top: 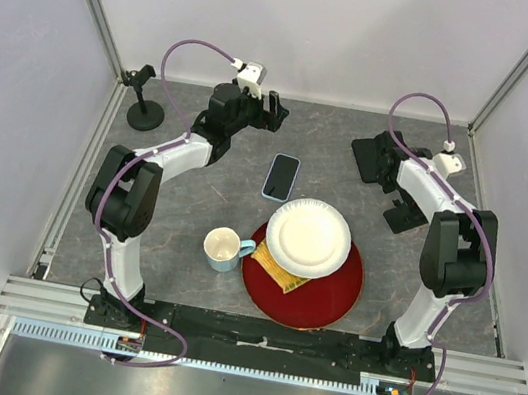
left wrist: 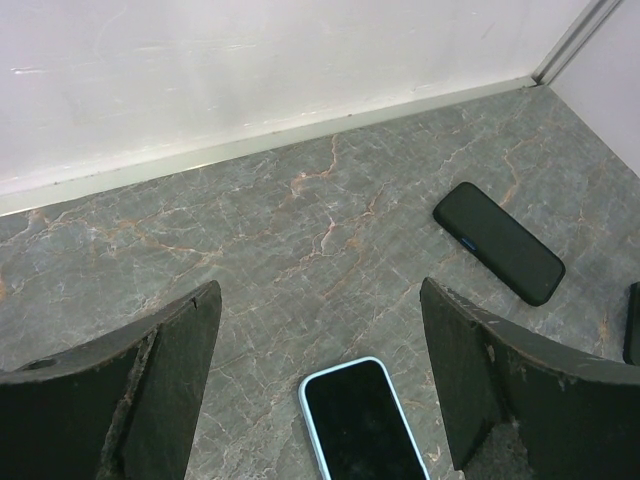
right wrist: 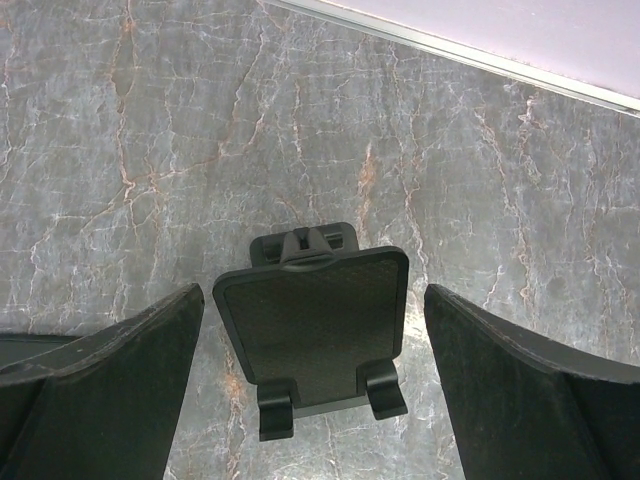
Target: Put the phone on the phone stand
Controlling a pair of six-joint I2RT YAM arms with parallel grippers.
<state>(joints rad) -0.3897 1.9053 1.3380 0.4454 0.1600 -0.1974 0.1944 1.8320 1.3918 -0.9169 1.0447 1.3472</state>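
Presently: phone (top: 282,177), pale-blue case, screen up, flat on grey table (top: 193,196) at centre of the overhead view, lower end just beside the white plate (top: 308,236).

Left gripper (top: 276,113), upper left of phone, jaws wide apart, empty; phone at bottom edge of its wrist view.

Advised: descend squarely, straddle the long edges, clamp mid-length, lift level.

Phone stand (right wrist: 315,325), upper right overhead, tilted backplate with two front lips; seat lower edge behind both.

Right gripper (right wrist: 312,295), jaws apart, empty, directly over stand; probable obstruction to delivery.

Nearby: mug (top: 225,249), red tray (top: 328,300) under plate, round-based holder (top: 146,102) at upper left.
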